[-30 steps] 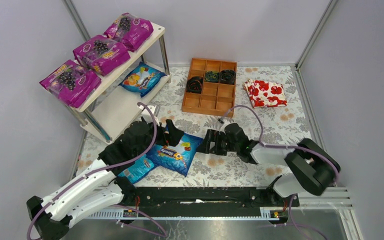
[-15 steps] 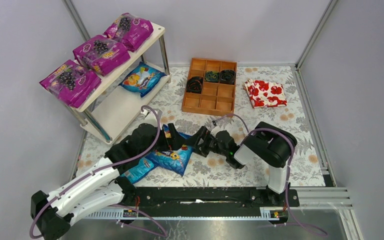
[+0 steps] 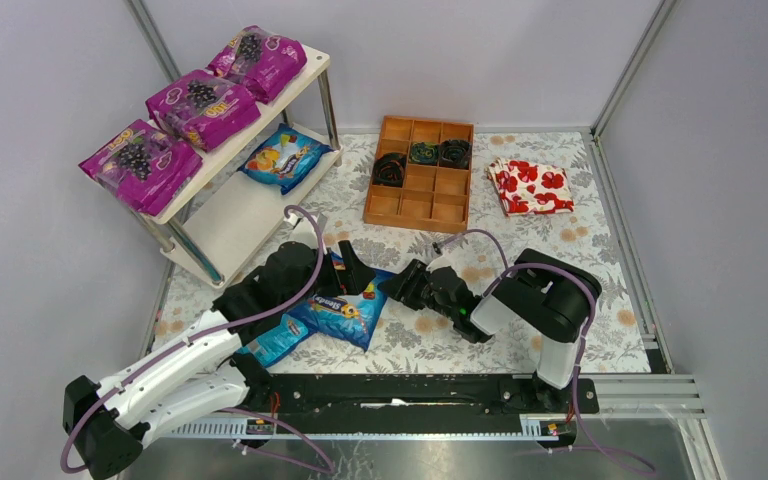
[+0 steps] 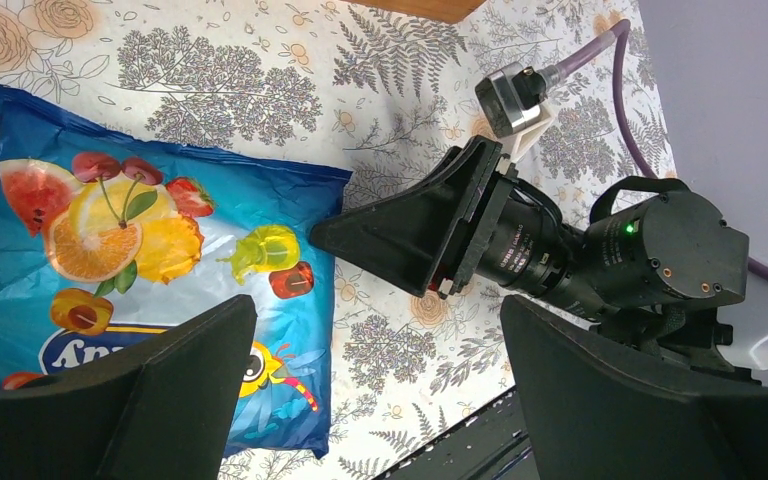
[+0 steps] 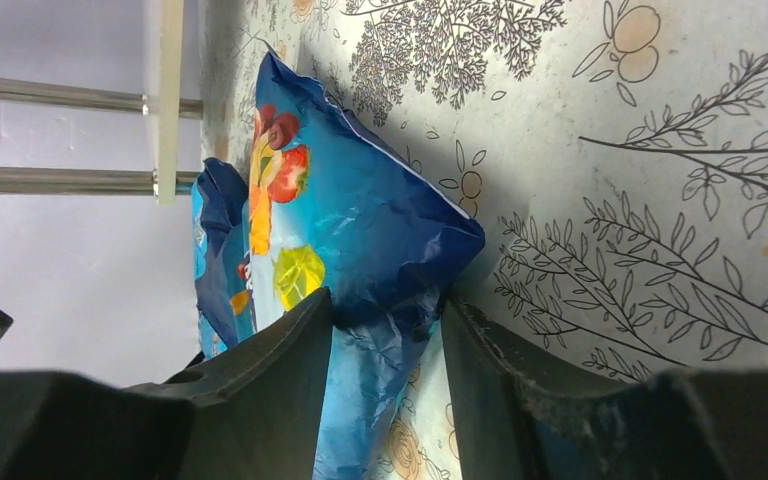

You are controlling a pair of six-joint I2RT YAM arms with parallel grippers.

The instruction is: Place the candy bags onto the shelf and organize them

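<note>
A blue candy bag (image 3: 345, 310) lies on the flowered table, also seen in the left wrist view (image 4: 140, 250). My right gripper (image 3: 392, 285) is low at its right edge and closing on that corner (image 5: 360, 220), which is between the right gripper's (image 5: 388, 320) fingers. My left gripper (image 3: 350, 272) hovers over the same bag, open and empty (image 4: 380, 400). A second blue bag (image 3: 272, 340) lies partly under the left arm. The shelf (image 3: 235, 215) stands far left with three purple bags (image 3: 203, 105) on top and one blue bag (image 3: 285, 158) on the lower board.
An orange-brown compartment tray (image 3: 420, 175) with dark items stands at the back centre. A folded white cloth with red flowers (image 3: 530, 187) lies to its right. The shelf's metal legs (image 5: 60, 95) show in the right wrist view. Grey walls enclose the table.
My right arm swung in to the left and its gripper reached the blue bag's right corner and began closing on it. My left gripper shifted slightly over the bag.
</note>
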